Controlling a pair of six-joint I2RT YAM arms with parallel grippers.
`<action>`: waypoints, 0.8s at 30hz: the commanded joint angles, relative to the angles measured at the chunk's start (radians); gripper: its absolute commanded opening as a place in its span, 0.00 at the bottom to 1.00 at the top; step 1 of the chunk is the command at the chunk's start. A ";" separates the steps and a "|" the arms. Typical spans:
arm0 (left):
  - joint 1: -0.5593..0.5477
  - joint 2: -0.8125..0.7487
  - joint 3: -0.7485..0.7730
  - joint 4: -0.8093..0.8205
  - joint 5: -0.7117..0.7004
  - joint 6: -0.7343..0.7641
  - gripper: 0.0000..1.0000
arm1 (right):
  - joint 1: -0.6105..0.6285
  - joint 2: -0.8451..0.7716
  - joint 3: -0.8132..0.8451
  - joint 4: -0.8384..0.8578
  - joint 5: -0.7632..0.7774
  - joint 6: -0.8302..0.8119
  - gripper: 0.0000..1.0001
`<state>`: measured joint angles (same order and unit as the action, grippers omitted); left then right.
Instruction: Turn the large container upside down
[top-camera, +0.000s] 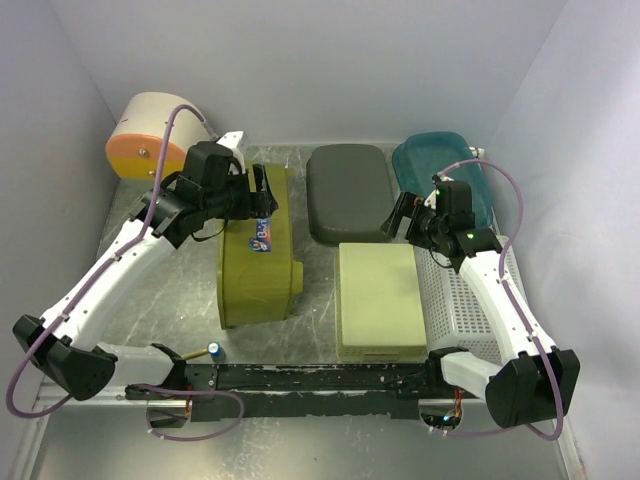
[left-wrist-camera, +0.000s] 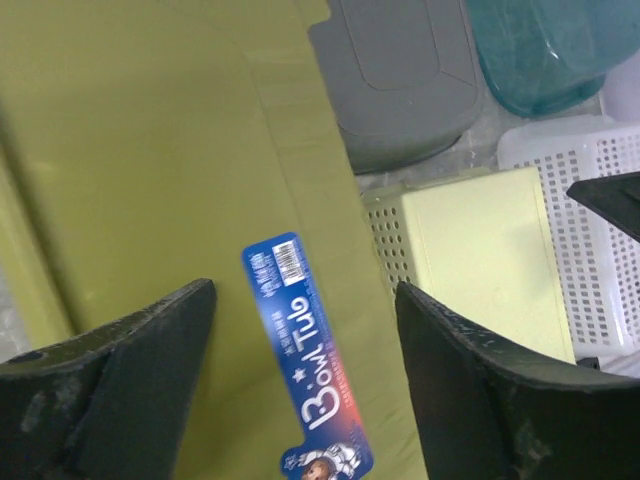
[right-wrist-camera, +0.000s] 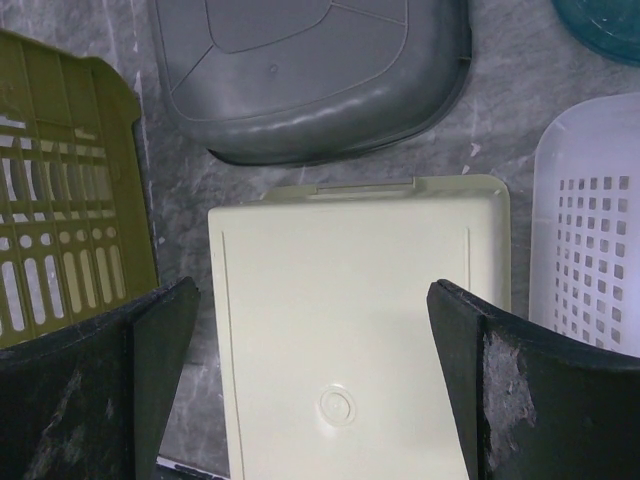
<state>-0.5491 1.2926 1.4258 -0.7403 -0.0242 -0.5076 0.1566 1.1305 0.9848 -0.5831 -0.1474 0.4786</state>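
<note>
The large container (top-camera: 258, 262) lay on the left half of the worktop (top-camera: 320, 290). A smooth olive wall carrying a blue label (left-wrist-camera: 305, 360) faced up, and its slotted bottom (right-wrist-camera: 60, 210) was turned toward the middle. Behind it to the left sat an orange-and-white drum (top-camera: 148, 135). The left hand (top-camera: 262, 205) hung over the container's far end, its fingers spread either side of the label and holding nothing; whether they touched the wall I cannot tell. Toward the middle lay a grey lid (top-camera: 348, 192), with a pale green box (top-camera: 378, 300) nearer the arms. The right hand (right-wrist-camera: 312, 300) hovered wide open over that box, empty. To the right stood a white perforated basket (top-camera: 455, 305) and, behind it, a teal bin (top-camera: 425, 160).
</note>
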 joint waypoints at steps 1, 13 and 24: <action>-0.025 -0.013 0.030 -0.115 -0.183 0.015 0.78 | 0.000 -0.013 0.001 0.003 0.001 -0.001 1.00; -0.037 -0.164 0.056 -0.092 -0.230 0.006 0.89 | 0.001 0.007 -0.006 0.021 -0.016 0.002 1.00; -0.035 -0.029 0.031 -0.240 -0.250 0.018 0.83 | 0.001 0.006 -0.010 0.024 -0.018 -0.006 1.00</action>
<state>-0.5804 1.1759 1.4750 -0.9043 -0.3016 -0.5041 0.1566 1.1423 0.9848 -0.5755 -0.1631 0.4786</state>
